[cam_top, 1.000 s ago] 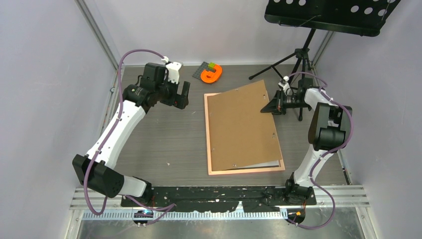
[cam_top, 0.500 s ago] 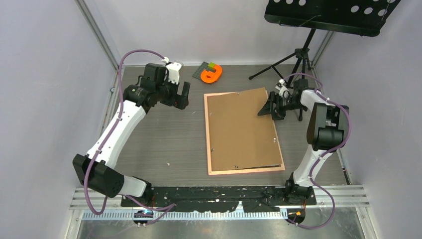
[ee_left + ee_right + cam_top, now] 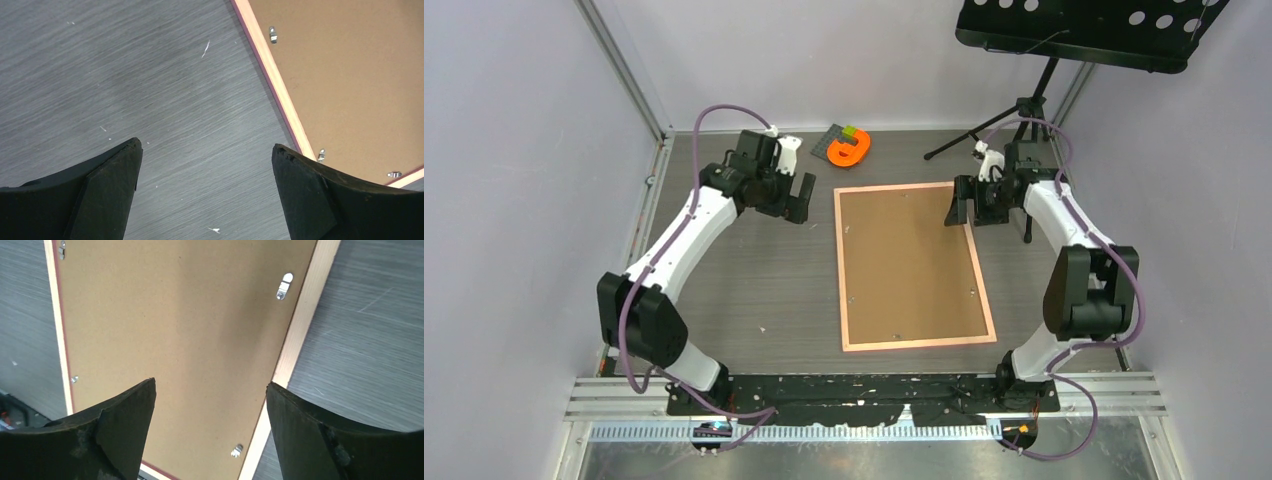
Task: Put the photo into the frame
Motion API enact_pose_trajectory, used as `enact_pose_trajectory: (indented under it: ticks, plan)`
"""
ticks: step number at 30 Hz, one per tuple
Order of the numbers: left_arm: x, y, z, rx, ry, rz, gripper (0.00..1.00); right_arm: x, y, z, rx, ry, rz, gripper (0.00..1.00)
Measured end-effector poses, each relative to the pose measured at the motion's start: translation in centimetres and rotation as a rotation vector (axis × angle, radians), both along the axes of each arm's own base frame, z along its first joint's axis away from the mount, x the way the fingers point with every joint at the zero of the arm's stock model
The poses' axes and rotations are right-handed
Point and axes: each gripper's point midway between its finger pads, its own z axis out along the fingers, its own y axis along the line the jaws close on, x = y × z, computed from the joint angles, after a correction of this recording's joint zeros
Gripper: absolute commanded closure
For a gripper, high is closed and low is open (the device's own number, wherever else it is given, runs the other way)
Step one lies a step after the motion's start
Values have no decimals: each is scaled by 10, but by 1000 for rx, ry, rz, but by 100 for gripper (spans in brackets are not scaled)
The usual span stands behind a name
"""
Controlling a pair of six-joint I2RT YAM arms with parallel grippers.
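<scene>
The backing board (image 3: 912, 262), askew a second ago, is seated squarely in the frame (image 3: 840, 270) (face down); left gripper (image 3: 205, 150) and right gripper (image 3: 210, 390) are held spread.

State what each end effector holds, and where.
Nothing is held. The left end effector and right end effector are both open and empty.

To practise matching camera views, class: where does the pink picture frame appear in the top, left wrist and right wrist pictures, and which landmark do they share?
Top external: the frame lies flat in the middle of the picture.
Left wrist: the frame is at upper right, its edge running diagonally.
Right wrist: the frame fills the upper left and middle.
Shared landmark: the brown backing board inside it, edged by small metal clips.
</scene>
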Motion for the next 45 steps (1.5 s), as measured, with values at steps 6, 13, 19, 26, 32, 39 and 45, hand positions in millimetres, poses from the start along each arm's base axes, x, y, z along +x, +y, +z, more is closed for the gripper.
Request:
enact_pose_trajectory:
  ticks: [6, 13, 19, 26, 32, 39, 45]
  plan:
    - [7, -6, -26, 3, 58, 2, 0, 1, -15, 26, -129, -107, -20, 13]
    - [12, -22, -46, -38, 112, 3, 1, -11, -26, -2, -188, -56, -28, 16]
    - [7, -41, -75, -60, 206, -5, 0, -17, -26, -39, -190, 20, -14, 16]
    - [0, -55, -103, -63, 296, -11, 0, -25, -25, -66, -183, 74, -3, 16]
    - [15, -70, -117, -59, 325, -4, 2, -28, -17, -77, -137, 100, 18, 19]
    - [39, -83, -125, -70, 331, 19, 4, -30, -10, -81, -104, 95, 42, 21]
    - [44, -86, -136, -69, 366, 44, 7, -34, 15, -80, -69, 85, 112, 22]
